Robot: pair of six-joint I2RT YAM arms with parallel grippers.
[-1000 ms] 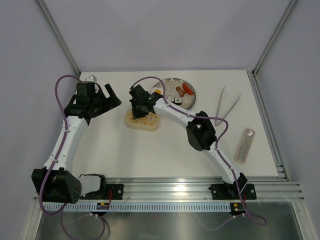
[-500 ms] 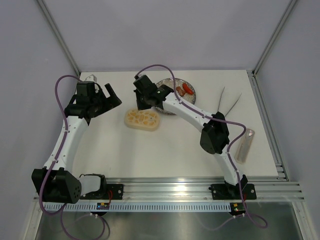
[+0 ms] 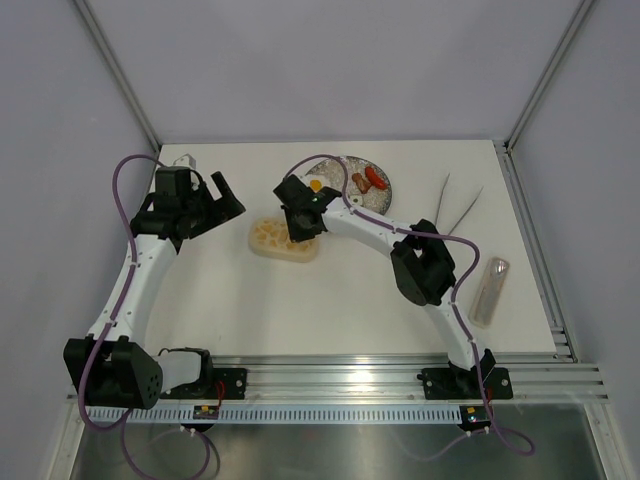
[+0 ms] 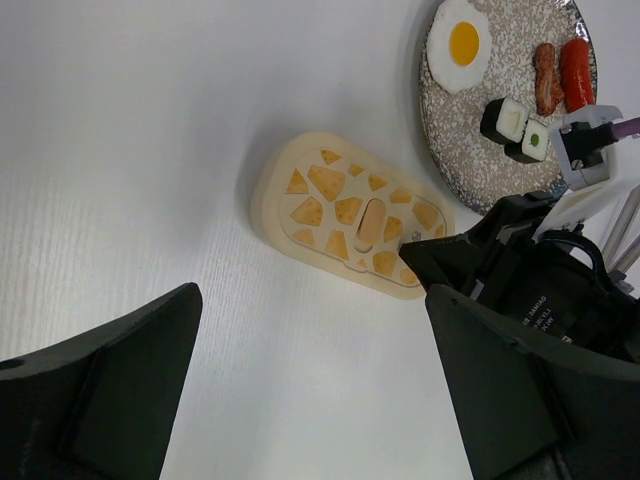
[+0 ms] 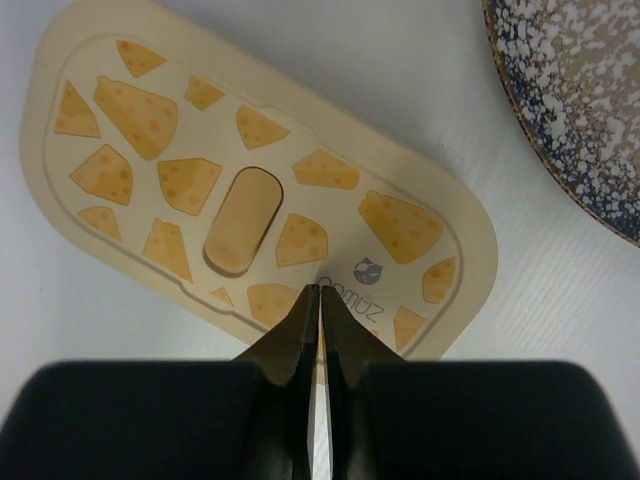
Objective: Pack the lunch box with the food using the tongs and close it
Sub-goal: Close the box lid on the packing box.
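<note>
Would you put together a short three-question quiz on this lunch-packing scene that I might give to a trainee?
1. True or false: the lunch box stands open, with its lid set aside.
2. Where do the tongs lie? A: inside the lunch box. B: on the table, to the right of the plate. C: on the plate.
3. Fill in: the gripper whose jaws stand wide apart is the ___ one.

Key
1. False: the lid sits on the lunch box.
2. B.
3. Left: the left gripper holds nothing.
</note>
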